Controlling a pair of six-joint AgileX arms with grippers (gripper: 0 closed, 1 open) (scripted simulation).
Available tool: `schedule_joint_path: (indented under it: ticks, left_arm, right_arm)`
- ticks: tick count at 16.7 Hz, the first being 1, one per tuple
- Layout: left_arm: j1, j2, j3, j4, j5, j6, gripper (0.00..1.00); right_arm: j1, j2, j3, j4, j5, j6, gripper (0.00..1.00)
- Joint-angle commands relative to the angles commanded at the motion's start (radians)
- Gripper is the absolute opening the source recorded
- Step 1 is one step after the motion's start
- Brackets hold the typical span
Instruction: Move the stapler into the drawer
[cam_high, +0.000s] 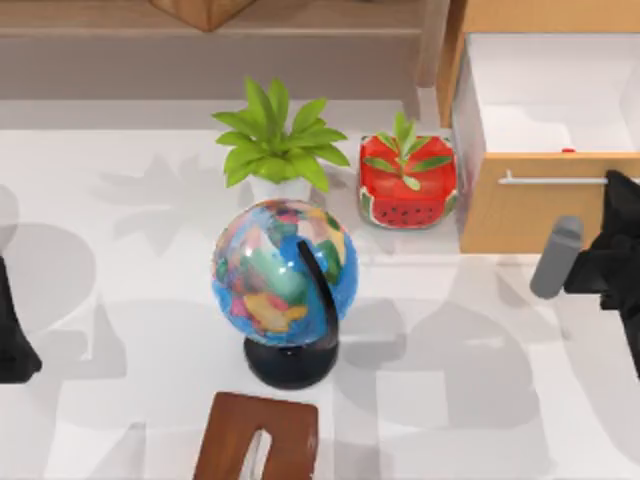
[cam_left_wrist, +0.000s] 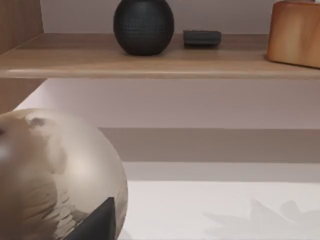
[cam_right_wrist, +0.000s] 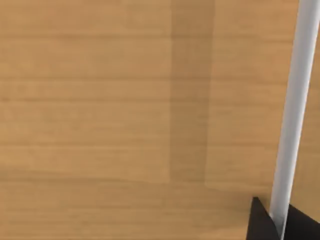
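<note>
The drawer (cam_high: 530, 205) stands pulled out at the table's back right, with a tan front, a white inside and a silver bar handle (cam_high: 550, 180). A small red sliver, the stapler (cam_high: 568, 150), peeks over the front panel from inside the drawer; the rest of it is hidden. My right gripper (cam_high: 618, 188) is at the handle's right end. In the right wrist view its dark fingertips (cam_right_wrist: 259, 217) sit on either side of the silver bar (cam_right_wrist: 292, 110) against the tan front (cam_right_wrist: 125, 100). My left arm (cam_high: 15, 335) is parked at the table's left edge.
A globe (cam_high: 285, 270) on a black base stands mid-table. Behind it are a potted plant (cam_high: 275, 140) and a red watermelon planter (cam_high: 408, 185). A dark brown box (cam_high: 258, 438) sits at the front edge. A shelf (cam_left_wrist: 160, 60) carries a black sphere (cam_left_wrist: 143, 25).
</note>
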Motion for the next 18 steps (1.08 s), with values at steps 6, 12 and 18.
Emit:
schedule_joint_path:
  ticks: [6, 12, 18]
  left_arm:
    - [0.000, 0.000, 0.000, 0.000, 0.000, 0.000, 1.00]
    - [0.000, 0.000, 0.000, 0.000, 0.000, 0.000, 1.00]
    - [0.000, 0.000, 0.000, 0.000, 0.000, 0.000, 1.00]
  right_arm:
    - [-0.017, 0.022, 0.060, -0.047, -0.017, 0.003, 0.00]
    - [-0.051, 0.059, 0.198, -0.136, -0.051, 0.003, 0.00]
    - [-0.063, 0.076, 0.243, -0.174, -0.066, 0.005, 0.00]
